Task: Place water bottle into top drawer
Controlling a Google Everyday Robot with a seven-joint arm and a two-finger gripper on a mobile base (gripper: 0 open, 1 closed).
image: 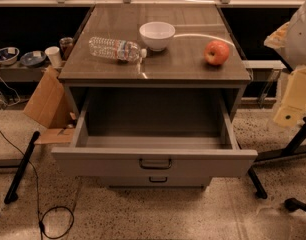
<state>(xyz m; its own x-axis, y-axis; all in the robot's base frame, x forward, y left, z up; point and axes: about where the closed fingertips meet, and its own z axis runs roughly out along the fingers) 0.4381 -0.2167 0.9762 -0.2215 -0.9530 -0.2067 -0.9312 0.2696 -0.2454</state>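
Observation:
The water bottle [115, 49] is clear and ribbed with a white cap. It lies on its side on the left of the cabinet top [158, 66], cap pointing right toward a white bowl. The top drawer [154, 161] is pulled out wide open, its inside is bare, and a dark loop handle sits on its front. My gripper [292, 104] hangs at the right edge of the view, to the right of the cabinet and well above the drawer. It is far from the bottle and holds nothing that I can see.
A white bowl [157, 35] stands just right of the bottle's cap. A red apple [216, 52] sits at the right of the cabinet top. The lower drawer [158, 180] is shut. A cardboard box [47, 104] and cables lie on the floor at left, and black stand legs [293, 144] at right.

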